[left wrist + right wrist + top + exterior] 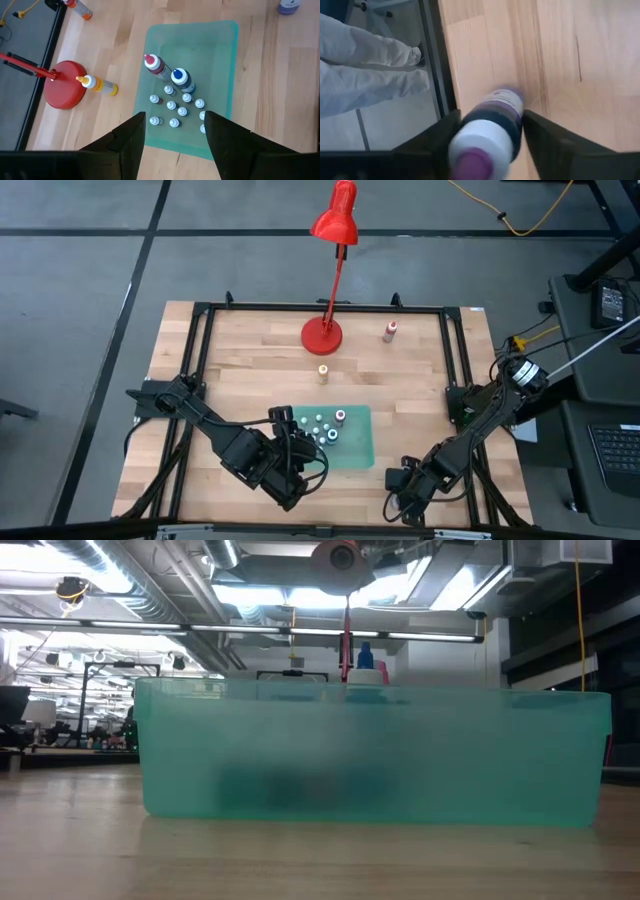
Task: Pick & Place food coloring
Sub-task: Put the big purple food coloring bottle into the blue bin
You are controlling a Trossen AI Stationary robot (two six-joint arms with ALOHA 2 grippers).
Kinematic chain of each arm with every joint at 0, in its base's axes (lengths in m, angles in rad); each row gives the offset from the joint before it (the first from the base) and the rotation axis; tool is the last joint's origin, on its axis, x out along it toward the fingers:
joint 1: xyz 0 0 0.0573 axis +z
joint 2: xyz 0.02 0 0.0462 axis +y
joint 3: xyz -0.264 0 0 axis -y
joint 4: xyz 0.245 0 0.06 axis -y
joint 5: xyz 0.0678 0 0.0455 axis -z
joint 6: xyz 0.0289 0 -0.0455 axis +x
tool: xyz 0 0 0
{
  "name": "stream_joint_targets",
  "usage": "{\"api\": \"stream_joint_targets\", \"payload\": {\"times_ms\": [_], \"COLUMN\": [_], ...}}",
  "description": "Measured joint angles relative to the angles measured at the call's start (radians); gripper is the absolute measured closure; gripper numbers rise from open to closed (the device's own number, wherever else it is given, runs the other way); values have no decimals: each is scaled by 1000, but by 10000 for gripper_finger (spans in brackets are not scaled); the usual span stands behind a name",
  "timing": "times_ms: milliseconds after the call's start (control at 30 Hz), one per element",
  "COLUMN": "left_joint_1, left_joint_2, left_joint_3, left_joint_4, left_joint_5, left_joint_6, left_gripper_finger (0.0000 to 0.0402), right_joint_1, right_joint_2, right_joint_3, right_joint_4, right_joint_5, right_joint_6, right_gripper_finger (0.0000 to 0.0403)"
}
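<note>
Right end effector (487,145) near the table's (250,350) front edge, right of centre, fingers around a purple-capped bottle (487,135). Left end effector (175,135), fingers spread, above the green tray (220,65) of small bottles (175,107).

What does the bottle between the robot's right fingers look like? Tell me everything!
The bottle sits between the right pincer's two dark fingers, near the table's front edge. It looks like plastic, with a dark body, a white label with purple print, a white shoulder and a purple cap pointing toward the camera. The fingers flank it closely, but whether they squeeze it yet can't be told.
</note>
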Motion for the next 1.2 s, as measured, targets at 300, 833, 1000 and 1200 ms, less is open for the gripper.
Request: {"api": "stream_joint_targets", "payload": {"times_ms": [300, 833, 1000, 1200], "left_joint_1": [0, 0, 0, -14], "left_joint_2": [0, -1, -31, -92], "left_joint_3": [0, 0, 0, 2], "left_joint_4": [0, 0, 0, 0], "left_joint_5": [-1, -2, -21, -67], "left_joint_6": [0, 0, -31, -61], "left_gripper_finger": [204, 203, 203, 203], "right_joint_1": [0, -89, -175, -297], "right_joint_2": [0, 0, 0, 0], "right_joint_3": [15, 409, 512, 538], "right_joint_4": [-6, -547, -572, -525], "right_joint_5": [-19, 59, 115, 137], "right_joint_6": [-4, -340, -481, -624], "right_gripper_finger": [253, 253, 237, 244]}}
